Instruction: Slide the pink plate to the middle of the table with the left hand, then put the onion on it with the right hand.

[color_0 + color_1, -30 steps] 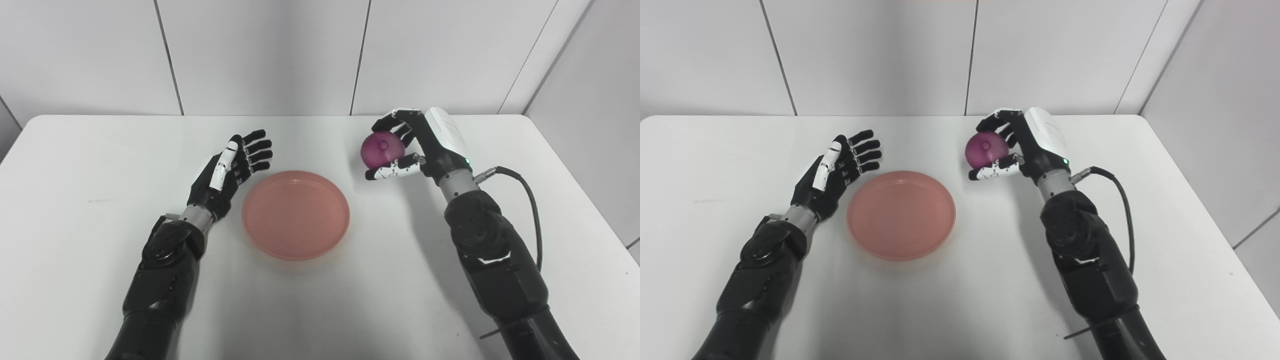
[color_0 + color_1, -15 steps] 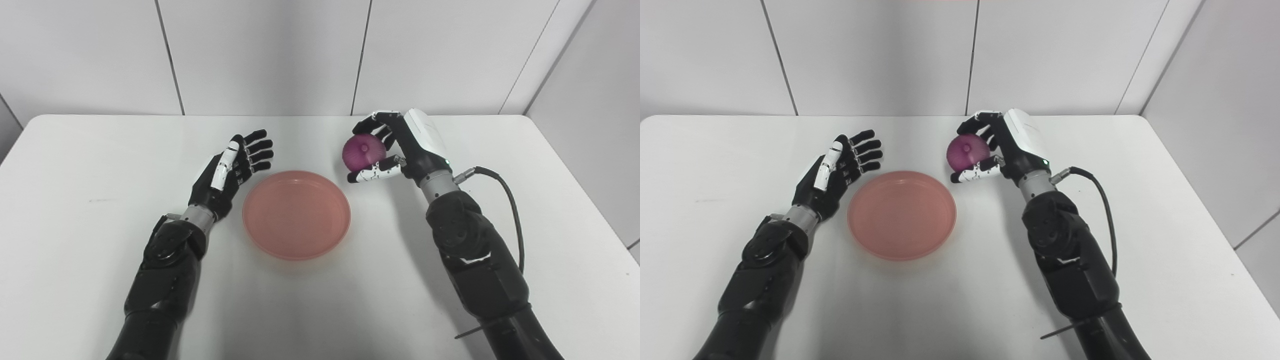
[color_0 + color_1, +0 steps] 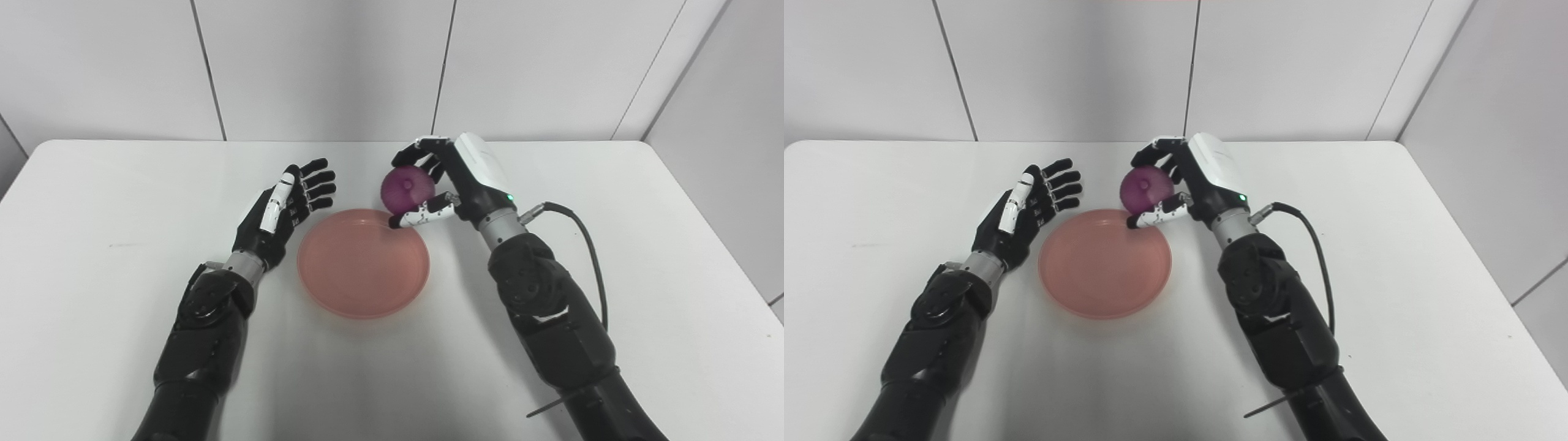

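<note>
Now right hand [image 3: 450, 184] gripping onion [image 3: 405, 189], left hand [image 3: 283, 208] splayed

A white table [image 3: 110, 202] stands before a grey panelled wall [image 3: 324, 67].

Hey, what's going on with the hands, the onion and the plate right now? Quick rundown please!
Right hand shut on onion, at pink plate's far rim. Left hand open beside plate, not touching. Plate bare, nothing in the way.

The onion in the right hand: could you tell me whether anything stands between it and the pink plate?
Nothing visible does. The right hand holds the onion at the far rim of the bare pink plate; the open left hand waits beside it.
</note>
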`<state>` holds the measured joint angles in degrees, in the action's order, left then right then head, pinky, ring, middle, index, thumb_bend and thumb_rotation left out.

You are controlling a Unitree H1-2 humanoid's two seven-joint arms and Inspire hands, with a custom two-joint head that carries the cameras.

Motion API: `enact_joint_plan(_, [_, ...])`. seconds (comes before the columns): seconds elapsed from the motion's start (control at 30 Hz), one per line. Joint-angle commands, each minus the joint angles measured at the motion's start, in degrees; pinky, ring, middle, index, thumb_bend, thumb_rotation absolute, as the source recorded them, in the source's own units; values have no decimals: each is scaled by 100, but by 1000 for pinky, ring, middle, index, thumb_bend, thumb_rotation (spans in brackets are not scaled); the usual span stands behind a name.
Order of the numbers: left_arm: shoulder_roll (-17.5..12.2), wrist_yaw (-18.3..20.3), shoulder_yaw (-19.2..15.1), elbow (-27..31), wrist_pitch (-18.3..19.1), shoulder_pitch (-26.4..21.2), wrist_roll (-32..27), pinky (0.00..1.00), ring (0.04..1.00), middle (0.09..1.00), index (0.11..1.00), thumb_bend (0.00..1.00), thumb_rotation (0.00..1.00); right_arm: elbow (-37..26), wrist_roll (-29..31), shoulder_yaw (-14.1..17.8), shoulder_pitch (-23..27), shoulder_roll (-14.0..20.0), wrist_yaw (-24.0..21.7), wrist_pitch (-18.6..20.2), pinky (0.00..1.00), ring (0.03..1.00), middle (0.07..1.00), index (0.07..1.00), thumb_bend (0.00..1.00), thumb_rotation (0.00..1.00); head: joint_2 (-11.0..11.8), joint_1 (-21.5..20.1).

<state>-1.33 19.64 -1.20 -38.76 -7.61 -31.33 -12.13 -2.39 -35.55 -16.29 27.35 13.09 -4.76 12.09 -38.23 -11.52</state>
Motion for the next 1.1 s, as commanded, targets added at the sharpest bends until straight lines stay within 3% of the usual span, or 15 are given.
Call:
enact_joint_plan(0.0, [41, -58, 33, -9, 200, 88, 40, 809, 818, 813, 795, 391, 1000, -59, -96, -22, 336, -60, 117, -291, 401, 462, 535, 488, 521, 136, 8, 5])
enact_joint_plan(0.23, [42, -49, 7, -49, 202, 67, 6, 824, 821, 816, 797, 397, 1000, 15, -182, -167, 392, -226, -19, -157, 398, 467, 546, 489, 522, 141, 7, 68])
enact_joint_plan(0.47, [30, -41, -6, -95, 116, 50, 11, 826, 816, 808, 783, 399, 1000, 143, -233, -265, 385, -338, -65, -193, 472, 522, 574, 489, 522, 140, 1, 142])
enact_joint_plan(1.07, [34, -336, 3, -196, -84, 36, 244, 814, 825, 820, 792, 422, 1000, 684, -137, -425, 194, -482, -26, -271, 375, 457, 547, 490, 520, 138, -37, 243])
